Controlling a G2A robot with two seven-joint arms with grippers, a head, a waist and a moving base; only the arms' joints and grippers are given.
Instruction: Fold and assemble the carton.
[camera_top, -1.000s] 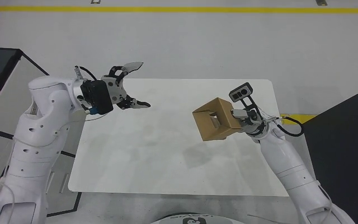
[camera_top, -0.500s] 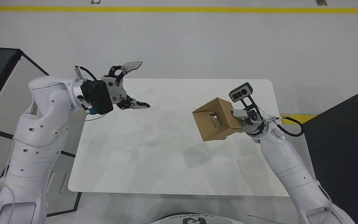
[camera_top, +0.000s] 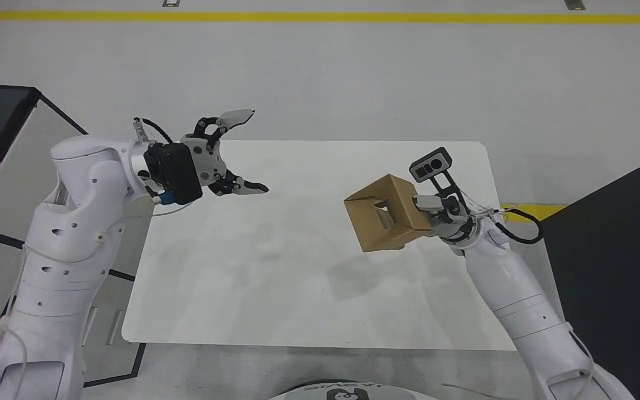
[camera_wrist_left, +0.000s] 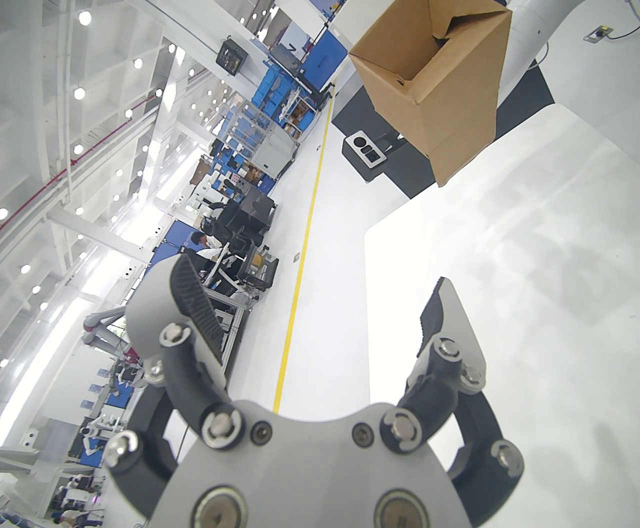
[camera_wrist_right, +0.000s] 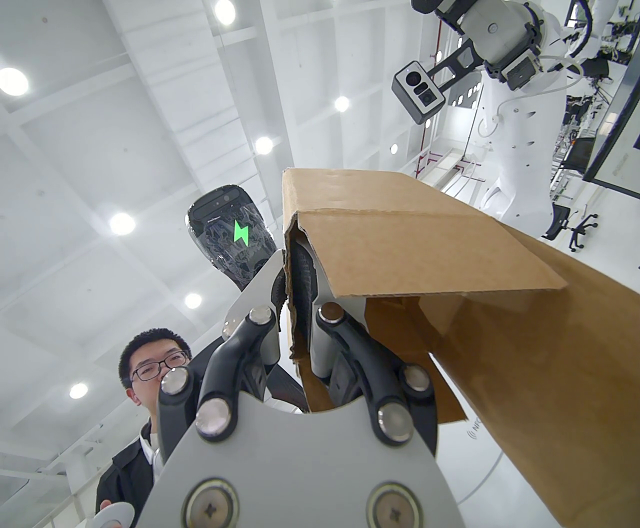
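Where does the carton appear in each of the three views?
Top view: carton right of centre, above the white table, held by the right tool.
Left wrist view: carton farther off, beyond the open left tool, over the table.
Right wrist view: carton close up, one wall pinched in the right tool.
Shared landmark: the white table, top and left wrist.

The brown cardboard carton (camera_top: 383, 212) hangs above the right part of the white rectangular table (camera_top: 300, 290), clear of its surface. The right gripper (camera_wrist_right: 298, 280) sits at its right side, clamped on a flap. The left gripper (camera_top: 250, 152), jaws spread, is above the table's far left corner, well apart from the carton and facing it.
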